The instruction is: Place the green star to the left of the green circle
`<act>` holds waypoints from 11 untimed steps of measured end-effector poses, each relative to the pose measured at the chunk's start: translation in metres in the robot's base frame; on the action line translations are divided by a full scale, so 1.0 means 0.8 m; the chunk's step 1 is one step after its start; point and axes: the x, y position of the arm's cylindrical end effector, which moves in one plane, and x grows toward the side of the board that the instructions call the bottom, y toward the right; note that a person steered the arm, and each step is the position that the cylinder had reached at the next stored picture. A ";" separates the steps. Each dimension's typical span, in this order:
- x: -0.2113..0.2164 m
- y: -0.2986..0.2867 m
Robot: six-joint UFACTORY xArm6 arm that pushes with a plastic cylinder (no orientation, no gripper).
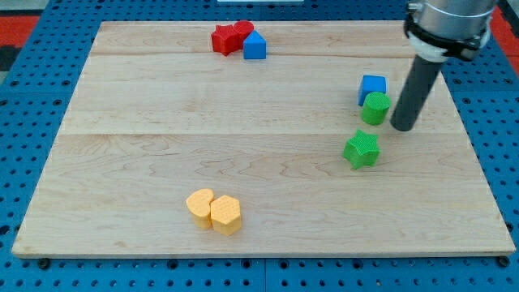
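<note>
Green star (pixel 362 150) lies on the wooden board (pixel 162 162) toward the view's right, just below and slightly left of the green circle (pixel 375 108), near it but apart. Green circle taken as landmark: a blue block (pixel 373 85), roughly square, touches it from above; my tip (pixel 403 127) stands just to its right and a little lower, close beside it, whether touching I cannot tell. No claw on this arm, only the plain dark rod, so nothing opens, closes or grips; contact is by pushing alone. Far to the circle's upper left, near the board's top edge, two red blocks (pixel 229 37) and a blue block with a peaked top (pixel 255 45) sit bunched together. Well to the circle's lower left, two yellow blocks (pixel 215 211) lie touching. Judgement: approach step, star not yet engaged; the star is below the circle rather than beside it on the left, so the placing remains undone. Next move calls for bringing the tip round beneath the circle to the star's lower right, then pushing up and leftward until the star sits level with the circle on its left. Risk: the tip stands so near the circle that a careless swing would shove circle and blue block together, shifting the landmark itself
</note>
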 end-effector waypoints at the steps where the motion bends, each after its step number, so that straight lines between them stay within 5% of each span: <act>1: 0.042 0.012; 3: 0.091 -0.100; 5: 0.069 -0.147; 7: 0.064 -0.096; 11: 0.014 -0.117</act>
